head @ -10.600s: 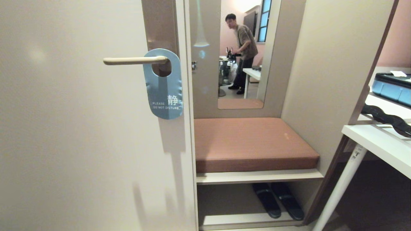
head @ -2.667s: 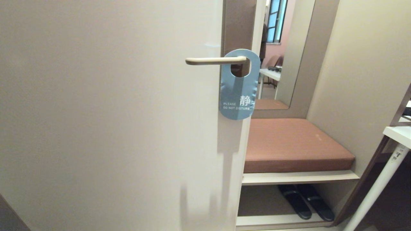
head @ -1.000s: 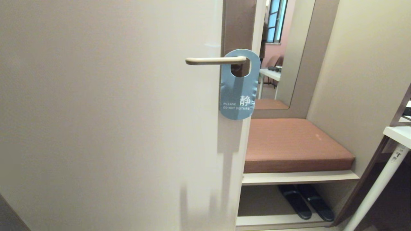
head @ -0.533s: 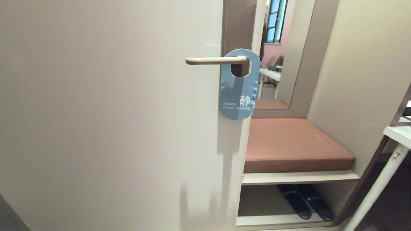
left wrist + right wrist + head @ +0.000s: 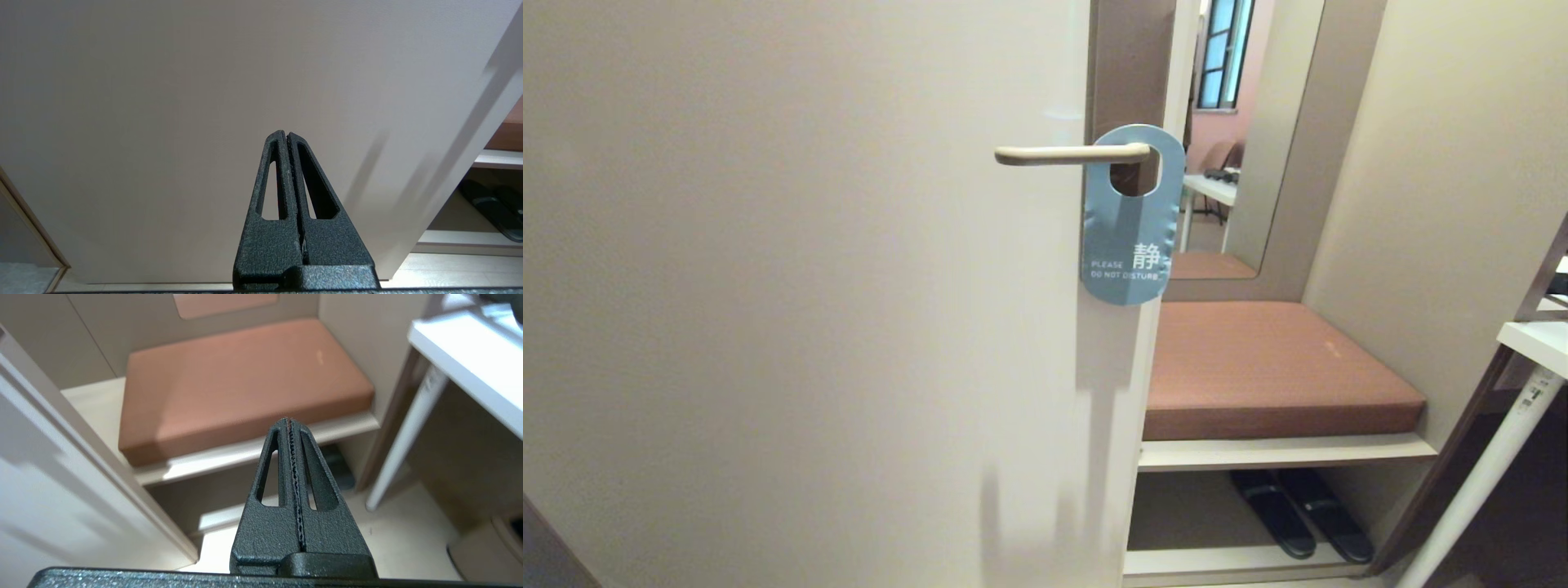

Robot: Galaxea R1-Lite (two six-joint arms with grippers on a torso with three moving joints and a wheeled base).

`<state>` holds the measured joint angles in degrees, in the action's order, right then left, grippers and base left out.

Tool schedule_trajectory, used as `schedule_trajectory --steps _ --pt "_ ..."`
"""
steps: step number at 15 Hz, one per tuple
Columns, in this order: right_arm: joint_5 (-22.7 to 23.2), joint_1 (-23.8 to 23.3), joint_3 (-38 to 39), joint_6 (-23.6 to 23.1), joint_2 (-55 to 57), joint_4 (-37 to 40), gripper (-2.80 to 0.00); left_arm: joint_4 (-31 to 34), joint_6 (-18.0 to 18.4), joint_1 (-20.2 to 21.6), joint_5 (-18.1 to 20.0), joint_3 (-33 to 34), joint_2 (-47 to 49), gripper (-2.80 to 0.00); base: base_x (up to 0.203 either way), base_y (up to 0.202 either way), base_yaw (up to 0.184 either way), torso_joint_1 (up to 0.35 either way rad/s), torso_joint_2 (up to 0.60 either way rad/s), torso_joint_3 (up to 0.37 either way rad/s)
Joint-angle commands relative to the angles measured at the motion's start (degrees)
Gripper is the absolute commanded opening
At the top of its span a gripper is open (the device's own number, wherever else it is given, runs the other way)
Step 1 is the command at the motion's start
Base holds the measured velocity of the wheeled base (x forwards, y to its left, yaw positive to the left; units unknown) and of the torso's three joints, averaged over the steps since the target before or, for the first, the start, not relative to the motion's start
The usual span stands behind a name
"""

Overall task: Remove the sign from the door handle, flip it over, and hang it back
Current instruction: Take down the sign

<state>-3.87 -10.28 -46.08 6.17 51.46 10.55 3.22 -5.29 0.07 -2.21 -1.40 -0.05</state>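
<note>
Blue sign (image 5: 1132, 237) hangs by its hole on the door handle (image 5: 1070, 153), printed side outward, flat against the door (image 5: 809, 286); neither arm appears in the head view. Left wrist view: left tool (image 5: 288, 136) fully closed, empty, facing the door. Right wrist view: right tool (image 5: 289, 422) fully closed, empty, aimed at the brown cushion (image 5: 241, 379).

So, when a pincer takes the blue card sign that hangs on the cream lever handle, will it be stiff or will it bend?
The blue card sign looks thin and flat, with a slightly wavy right edge, so it probably flexes easily. It seems light. It hangs only by its big hole on the cream lever handle, so a push would likely swing it.
</note>
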Motion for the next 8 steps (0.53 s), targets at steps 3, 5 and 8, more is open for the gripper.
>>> schedule_trajectory --steps 3,5,8 --pt "1.91 -0.36 -1.70 -0.62 8.86 -5.38 -2.80 0.03 -0.02 0.01 -0.08 0.00 0.05 -2.80 0.000 0.000 0.000 0.000 0.00 0.000" --pt "10.91 -3.89 -2.93 -0.74 11.08 -6.07 -2.80 0.03 0.02 0.01 -0.08 0.00 0.05 -2.80 0.000 0.000 0.000 0.000 0.00 0.000" --pt "28.17 -11.14 -3.74 -2.33 15.08 -9.17 -2.80 0.12 -0.07 0.01 0.01 0.00 0.05 -2.80 0.000 0.000 0.000 0.000 0.00 0.000"
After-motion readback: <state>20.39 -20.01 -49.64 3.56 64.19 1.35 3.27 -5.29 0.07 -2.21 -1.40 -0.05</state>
